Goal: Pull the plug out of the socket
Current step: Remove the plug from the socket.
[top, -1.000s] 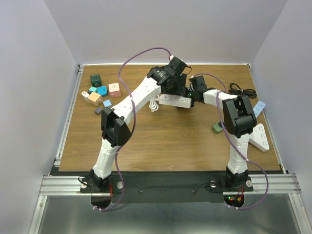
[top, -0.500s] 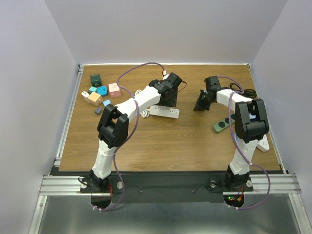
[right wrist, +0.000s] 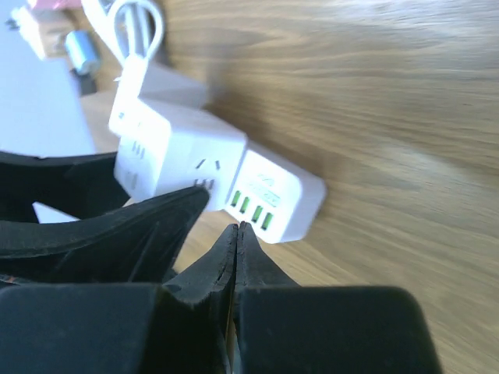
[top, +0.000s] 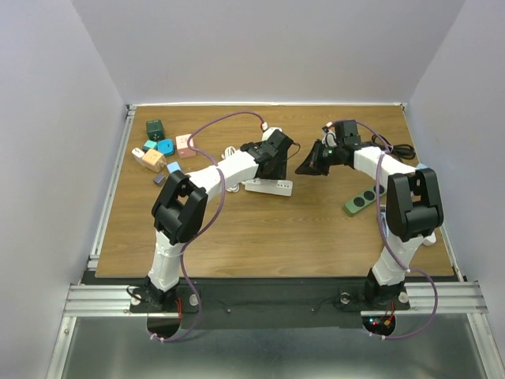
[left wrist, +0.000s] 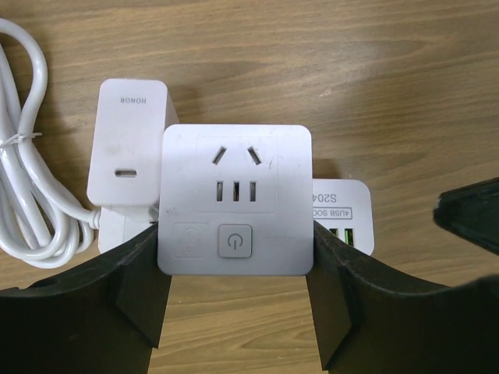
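The left gripper (left wrist: 235, 265) is reaching down over the power strip (left wrist: 343, 222) lying flat on the table (left wrist: 405, 78). Its two fingers are standing spread wide, one against each side of the white cube adapter (left wrist: 234, 199), and are pinching it across its full width. That wide hold seems chosen because the cube is the bulkiest thing on the strip and its flat sides give the pads something square to press on. I am taking this cube to be the plug in question, since it is the piece being gripped. It is sitting on top of the strip, apparently seated in it, with its button and pin holes facing up toward the wrist camera. A white charger (left wrist: 125, 148) is sitting just beside the cube on the far side from the strip's green ports, and a looped white cord (left wrist: 23, 179) is lying past that. The right gripper (right wrist: 236, 249) is hanging near the port end of the strip with its fingers pressed together and nothing between them. This is probably so that it can serve as a blunt tip bearing down on the strip while the cube is being drawn upward. Whether it is touching the strip, I cannot tell.
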Robot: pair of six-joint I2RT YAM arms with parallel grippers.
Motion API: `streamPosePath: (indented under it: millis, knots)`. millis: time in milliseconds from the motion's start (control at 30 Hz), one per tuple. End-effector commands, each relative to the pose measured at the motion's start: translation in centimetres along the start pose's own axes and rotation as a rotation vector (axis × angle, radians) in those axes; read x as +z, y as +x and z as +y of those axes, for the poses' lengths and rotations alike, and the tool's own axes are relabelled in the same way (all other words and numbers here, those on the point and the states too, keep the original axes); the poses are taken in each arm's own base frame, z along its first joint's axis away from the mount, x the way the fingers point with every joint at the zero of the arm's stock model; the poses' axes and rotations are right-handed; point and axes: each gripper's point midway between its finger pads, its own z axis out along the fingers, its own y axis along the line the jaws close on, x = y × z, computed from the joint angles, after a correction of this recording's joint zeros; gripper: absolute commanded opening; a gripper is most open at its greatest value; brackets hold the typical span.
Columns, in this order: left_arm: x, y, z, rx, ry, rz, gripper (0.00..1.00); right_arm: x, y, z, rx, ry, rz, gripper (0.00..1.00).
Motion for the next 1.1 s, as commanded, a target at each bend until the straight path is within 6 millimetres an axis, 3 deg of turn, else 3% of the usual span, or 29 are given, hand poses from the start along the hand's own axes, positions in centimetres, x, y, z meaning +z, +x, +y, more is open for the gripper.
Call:
streamPosePath:
  millis: [0, 300, 500, 667, 767, 933, 1067]
  knots:
    - [-2.1, -2.1, -0.7, -0.059, 0.034, -0.089, 0.0, -0.3, 0.7, 2.8, -0.024, -0.146, 0.045, 0.0]
    - [-2.0, -2.4, -1.9, -0.047, 0.058, -0.097, 0.0, 2.5, 3.6, 3.4, -0.042, -0.163, 0.151, 0.0]
    - [-2.2, -2.3, -2.0, -0.047, 0.058, -0.1, 0.0, 5.0, 6.6, 2.0, -0.031, -0.114, 0.231, 0.0]
    - [-2.6, -2.4, -2.2, -0.042, 0.069, -0.101, 0.0, 6.3, 7.5, -0.1, -0.026, -0.036, 0.236, 0.0]
    - [-2.9, -2.1, -2.2, -0.02, 0.067, -0.1, 0.0, 6.6, 7.6, -0.7, -0.022, -0.017, 0.239, 0.0]
    - [-2.2, -0.3, -0.9, 0.01, 0.017, -0.066, 0.0, 5.4, 7.1, 1.8, -0.049, -0.089, 0.235, 0.0]
    - [-2.3, 0.1, -0.5, 0.01, 0.01, -0.07, 0.0, 4.4, 6.3, 2.5, -0.056, -0.069, 0.191, 0.0]
